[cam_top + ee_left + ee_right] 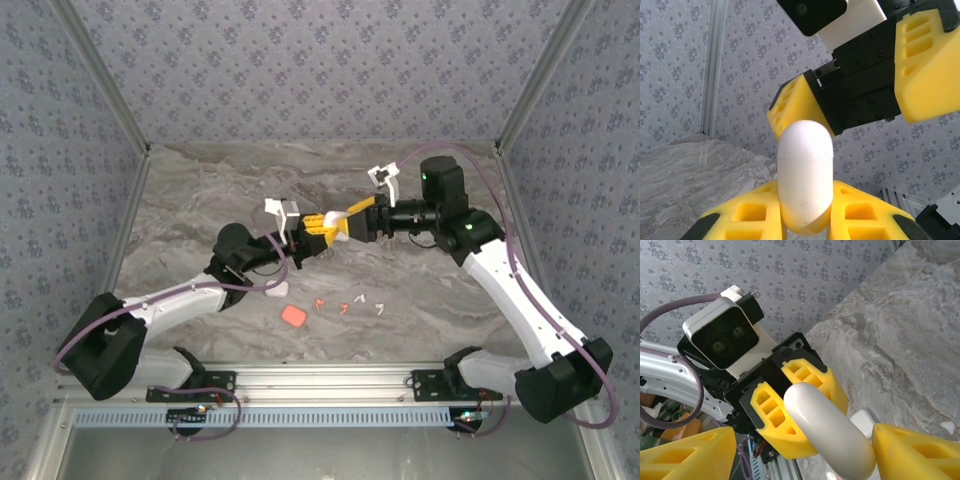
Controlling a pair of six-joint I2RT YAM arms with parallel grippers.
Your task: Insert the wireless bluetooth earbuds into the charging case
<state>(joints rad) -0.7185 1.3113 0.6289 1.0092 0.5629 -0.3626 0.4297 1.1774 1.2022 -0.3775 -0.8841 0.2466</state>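
Place: a robot test cell in a lab.
Enclosure: grey floral-print wall panels [320, 60] close off the worktop's far edge and both sides, joined by bare metal posts [100, 75].
Worktop: grey marble-look surface [200, 190].
Near edge: slotted aluminium rail [330, 378] with two robot arms bolted on and loose cabling [215, 398].

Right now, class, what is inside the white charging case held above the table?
Nothing inside shows: the white charging case, clamped in the left gripper, is closed, with only its shell and lid seam visible. What it holds is hidden.
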